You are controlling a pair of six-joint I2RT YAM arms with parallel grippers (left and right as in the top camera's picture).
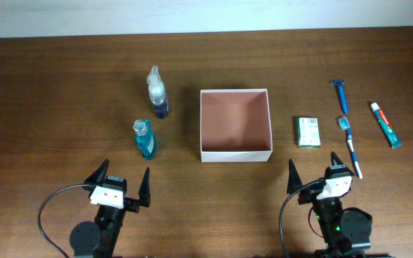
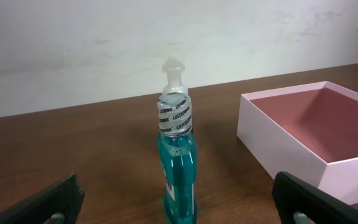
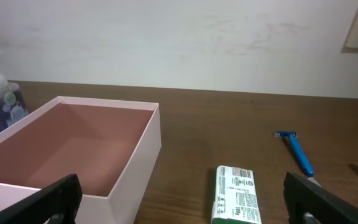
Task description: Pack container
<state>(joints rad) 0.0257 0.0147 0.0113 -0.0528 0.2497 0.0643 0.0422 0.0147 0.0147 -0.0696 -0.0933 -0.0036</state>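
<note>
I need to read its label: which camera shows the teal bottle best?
Left wrist: the teal bottle stands close, centred, its neck lettering legible. Overhead shows it small, from above; right wrist misses it.

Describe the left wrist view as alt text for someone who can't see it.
A teal mouthwash bottle stands upright at centre on a dark wooden table, between the wide-open jaws at the lower corners. The open container sits to its right.
</note>
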